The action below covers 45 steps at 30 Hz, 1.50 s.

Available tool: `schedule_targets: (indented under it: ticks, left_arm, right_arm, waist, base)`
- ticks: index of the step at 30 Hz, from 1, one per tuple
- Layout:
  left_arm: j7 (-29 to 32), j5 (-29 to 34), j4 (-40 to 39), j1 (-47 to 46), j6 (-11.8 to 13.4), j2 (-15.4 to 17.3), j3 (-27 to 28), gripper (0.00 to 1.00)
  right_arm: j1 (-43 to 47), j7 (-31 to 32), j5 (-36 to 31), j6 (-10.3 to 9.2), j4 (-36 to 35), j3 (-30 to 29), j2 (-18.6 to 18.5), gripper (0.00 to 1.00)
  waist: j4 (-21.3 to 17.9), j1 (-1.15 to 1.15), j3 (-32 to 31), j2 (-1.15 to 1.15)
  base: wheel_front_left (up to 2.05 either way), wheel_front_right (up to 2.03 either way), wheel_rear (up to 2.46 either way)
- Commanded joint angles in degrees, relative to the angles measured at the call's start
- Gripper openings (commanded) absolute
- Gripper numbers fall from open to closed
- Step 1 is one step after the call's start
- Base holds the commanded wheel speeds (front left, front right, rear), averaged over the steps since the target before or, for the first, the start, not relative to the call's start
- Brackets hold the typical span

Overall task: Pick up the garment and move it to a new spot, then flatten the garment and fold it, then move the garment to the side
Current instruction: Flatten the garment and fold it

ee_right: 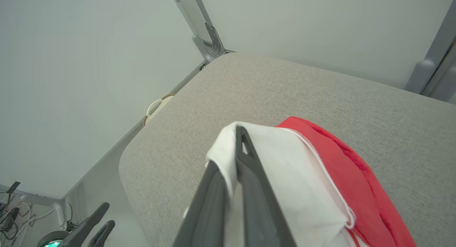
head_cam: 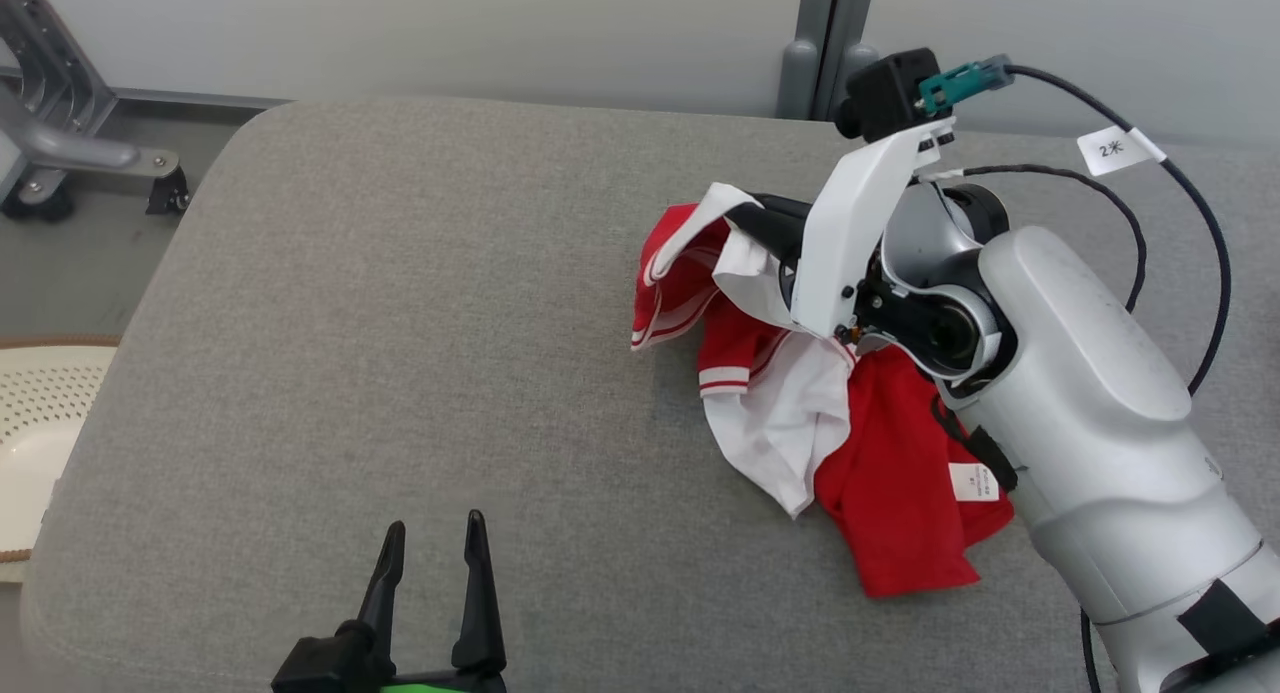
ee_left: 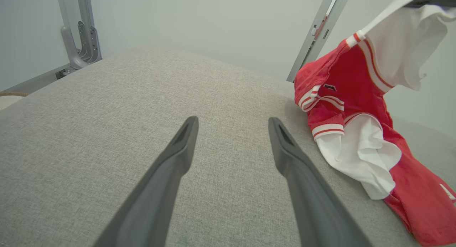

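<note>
Right gripper (head_cam: pixel 750 218) is clenched on a white fold of the garment (head_cam: pixel 890 473), half raised off the grey cushion (head_cam: pixel 400 323) at centre right of the head view. A higher lift is advised before carrying, lest red cloth be dragged; left gripper (head_cam: pixel 432 548) is released, lower left.

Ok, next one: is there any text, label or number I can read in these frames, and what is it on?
"2米": on the white tag wrapped round the black cable above the right arm.
White label sewn on the red and white garment: there is print, but it is too small to read.
Dark mark on the garment's red part: too small and blurred to read.
</note>
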Motion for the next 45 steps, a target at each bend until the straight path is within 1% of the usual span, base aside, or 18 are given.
schedule_targets:
  ticks: [1,6,9,10,16,26,28,31,33,36,39,41,43,45]
  left_arm:
    - [-0.1,0.0,0.0,0.9,-0.1,0.1,0.1,1.00]
    - [-0.1,0.4,0.1,1.3,-0.4,0.1,0.2,1.00]
    - [-0.1,0.5,0.3,1.5,-0.6,0.1,0.1,1.00]
    - [-0.1,0.6,0.5,1.7,-0.7,0.1,0.0,1.00]
    - [-0.1,0.4,0.7,2.8,-0.8,0.1,0.1,1.00]
    - [-0.1,-0.1,0.4,4.6,-0.4,0.1,-0.1,1.00]
    - [-0.1,-0.1,0.4,4.7,-0.3,0.1,-0.1,1.00]
    - [-0.1,-0.2,0.3,4.7,-0.2,0.1,0.1,1.00]
    - [-0.1,-0.3,0.3,4.8,-0.2,0.1,0.1,1.00]
    - [-0.1,-0.4,0.1,5.0,-0.1,0.1,0.2,1.00]
    - [-0.1,-0.4,0.1,5.1,-0.1,0.1,0.3,1.00]
    - [-0.1,-0.3,-0.1,5.0,-0.1,0.1,0.4,1.00]
    - [-0.1,0.0,0.0,4.5,-0.3,0.1,0.2,1.00]
    - [-0.1,0.1,-0.1,3.9,-0.4,0.1,0.2,1.00]
  right_arm:
    - [1.2,1.3,1.4,-0.04,-1.9,-1.7,1.1,0.00]
    - [1.1,6.4,5.6,-0.03,-7.3,-9.6,5.3,0.00]
    - [1.2,8.6,8.5,-0.03,-9.7,-12.9,6.2,0.00]
    - [1.3,8.6,11.3,-0.01,-10.7,-13.0,6.4,0.00]
    - [0.7,4.1,22.8,-0.02,-13.4,-9.5,6.3,0.00]
    - [-1.4,-4.2,32.3,-0.02,-17.8,-1.1,6.3,0.00]
    - [-2.3,-6.1,34.8,-0.01,-17.9,0.4,6.4,0.00]
    - [-4.3,-9.8,38.5,-0.01,-16.1,2.2,6.3,0.00]
    - [-5.9,-13.1,41.2,-0.01,-13.5,3.1,6.3,0.00]
    - [-9.8,-18.8,45.6,-0.02,-5.5,4.5,6.3,0.00]
    - [-13.8,-23.9,49.2,-0.02,5.9,6.2,6.2,0.00]
    - [-16.6,-26.8,51.5,-0.01,15.3,7.8,6.2,0.00]
    - [-19.1,-28.5,53.9,-0.02,26.3,9.6,6.3,0.00]
    - [-20.9,-29.5,55.5,-0.01,35.5,10.8,6.3,0.00]
  waist:
    - [-1.6,0.00,-1.7,0.00]
    - [-3.3,0.00,-3.4,0.00]
    - [-3.8,0.00,-4.4,0.00]
    - [-3.8,0.00,-4.7,0.00]
    - [-4.2,0.00,-6.5,0.00]
    - [-4.4,0.00,-8.8,0.00]
    - [-4.5,0.00,-9.1,0.00]
    - [-4.6,0.00,-9.4,0.00]
    - [-4.7,0.00,-9.5,0.00]
    - [-5.0,0.00,-9.6,0.00]
    - [-5.5,0.00,-9.5,0.00]
    - [-6.1,0.00,-9.0,0.00]
    - [-6.4,0.00,-8.5,0.00]
    - [-6.7,0.00,-8.0,0.00]
  base:
    - [0.00,0.00,0.00]
    - [0.00,0.00,0.00]
    - [0.00,0.00,0.00]
    - [0.00,0.00,0.00]
    - [0.00,0.00,0.00]
    - [0.00,0.00,0.00]
    - [0.00,0.00,0.00]
    - [0.00,0.00,0.00]
    - [0.00,0.00,0.00]
    - [0.00,0.00,0.00]
    - [0.00,0.00,0.00]
    - [0.00,0.00,0.00]
    - [0.00,0.00,0.00]
    - [0.00,0.00,0.00]
